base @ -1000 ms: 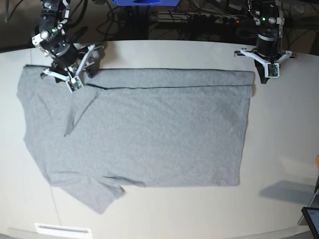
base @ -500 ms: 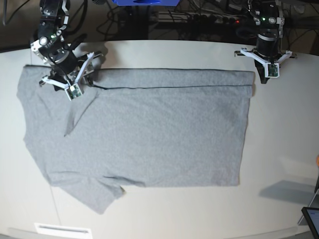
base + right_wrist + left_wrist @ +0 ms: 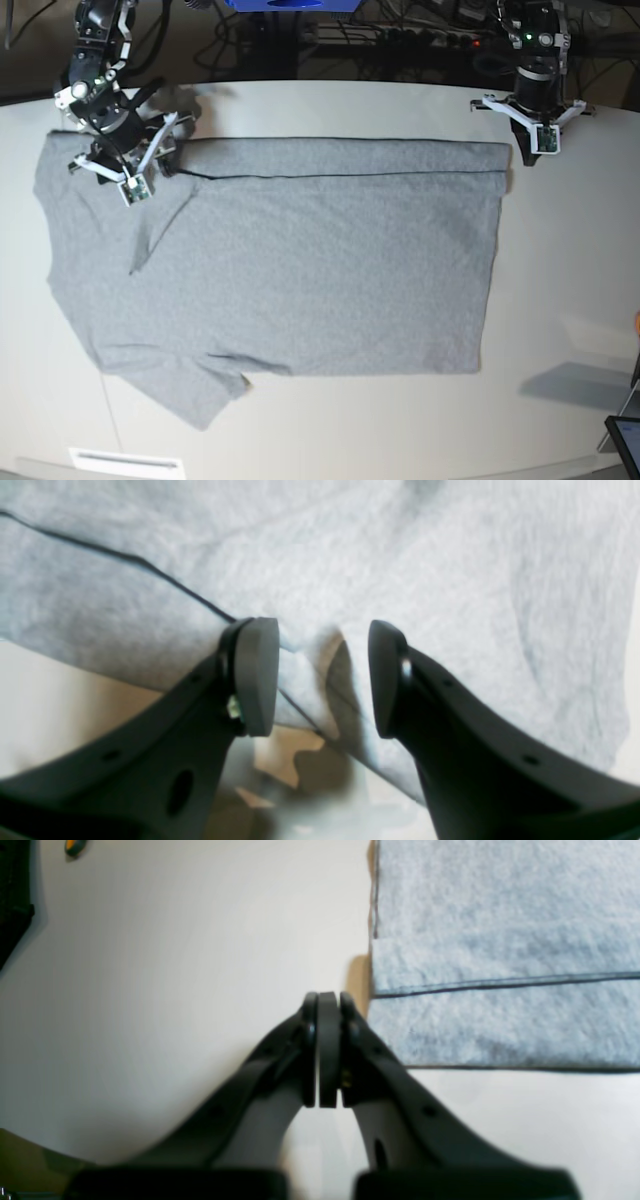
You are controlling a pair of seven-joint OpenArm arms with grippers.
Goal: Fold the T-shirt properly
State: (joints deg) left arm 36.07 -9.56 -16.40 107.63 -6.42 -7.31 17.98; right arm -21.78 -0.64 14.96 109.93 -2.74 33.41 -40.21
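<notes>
The grey T-shirt lies flat on the white table, plain side up. Its top edge is folded down into a long strip. My right gripper hovers at the strip's left end, near the sleeve. In the right wrist view it is open. The folded hem of the T-shirt runs under its fingers, with a gap to the other finger. My left gripper is at the strip's right end. In the left wrist view it is shut and empty over bare table, just left of the T-shirt corner.
Cables and a power strip run behind the table's back edge. A dark tablet corner shows at the bottom right. A white label sits at the front edge.
My right arm has moved left and slightly toward the front along the shirt's upper left, its jaws still open. The left arm and the shirt have not moved.
</notes>
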